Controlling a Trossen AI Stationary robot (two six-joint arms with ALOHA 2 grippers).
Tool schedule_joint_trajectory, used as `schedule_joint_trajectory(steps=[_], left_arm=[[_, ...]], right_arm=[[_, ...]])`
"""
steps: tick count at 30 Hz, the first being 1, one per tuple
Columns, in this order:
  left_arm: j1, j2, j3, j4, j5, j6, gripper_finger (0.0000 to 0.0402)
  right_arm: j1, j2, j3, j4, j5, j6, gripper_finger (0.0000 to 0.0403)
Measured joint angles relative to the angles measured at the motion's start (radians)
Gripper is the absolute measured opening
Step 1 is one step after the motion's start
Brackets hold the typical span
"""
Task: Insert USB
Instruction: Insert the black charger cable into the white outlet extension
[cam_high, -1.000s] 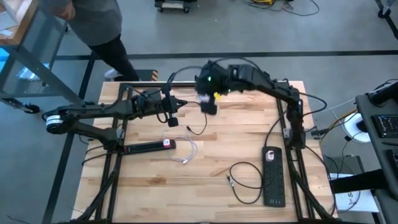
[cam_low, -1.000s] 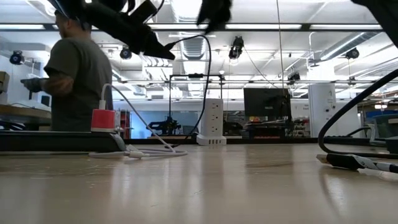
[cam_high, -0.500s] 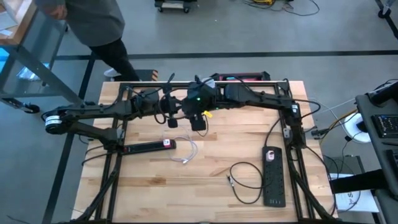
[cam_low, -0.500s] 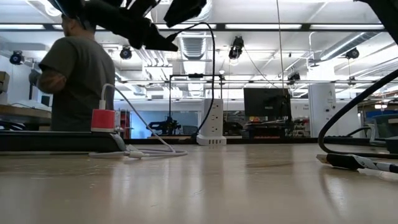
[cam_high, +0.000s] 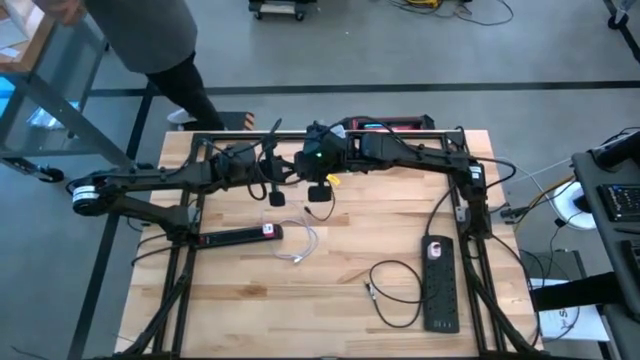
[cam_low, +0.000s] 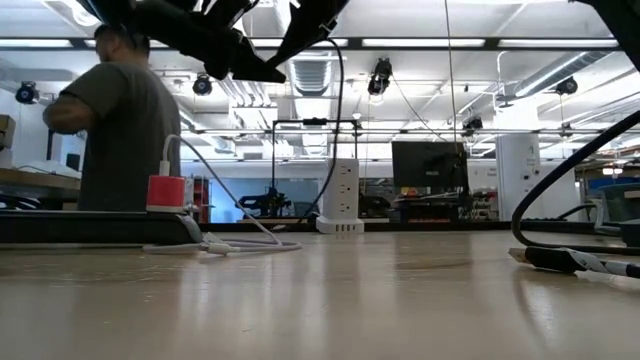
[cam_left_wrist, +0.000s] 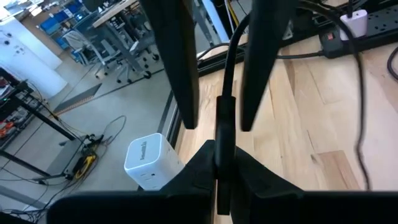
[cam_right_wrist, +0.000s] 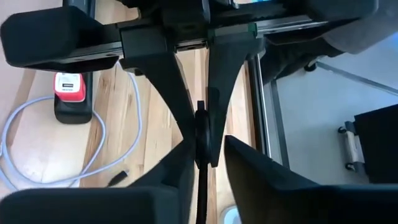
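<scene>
A black USB cable's plug (cam_left_wrist: 224, 115) hangs high above the table at its far middle, and my left gripper (cam_left_wrist: 217, 177) is shut on it. My right gripper (cam_right_wrist: 208, 149) faces it from the table's right. It is open, one finger on each side of the same plug (cam_right_wrist: 203, 134) with narrow gaps. The cable (cam_low: 338, 120) arcs up from the grippers and drops to the table. A white tower socket block (cam_low: 343, 195) stands on its base at the table's far edge. My left gripper pinches the black plug (cam_left_wrist: 219, 158) between its two fingertips, coming from the table's left and slanting a little down. The plug sticks out forward past the fingers, along them. It is lifted clear of the table, and the cable runs on from it.
A black power strip with a red USB charger and a white cable (cam_high: 300, 245) lie left of centre. Another black power strip (cam_high: 440, 285) and a loose black cable loop (cam_high: 395, 290) lie near the right edge. A person (cam_low: 125, 130) stands beyond the far left corner.
My right gripper has gone toward the table's left, from over the white block to the plug that my left gripper holds, and its arm has stretched out along the far edge. My left gripper and the plug have kept still.
</scene>
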Motion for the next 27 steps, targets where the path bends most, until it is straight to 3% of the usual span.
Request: schedule_joint_trajectory(steps=[9, 27], left_arm=[[0.0, 0.0, 0.0, 0.015, -0.004, -0.001, 0.0004], [0.0, 0.0, -0.002, 0.035, 0.027, -0.019, 0.0004]], right_arm=[[-0.002, 0.0, -0.006, 0.008, -0.008, -0.001, 0.0024], [-0.002, -0.001, -0.011, 0.007, -0.008, 0.026, 0.0021]])
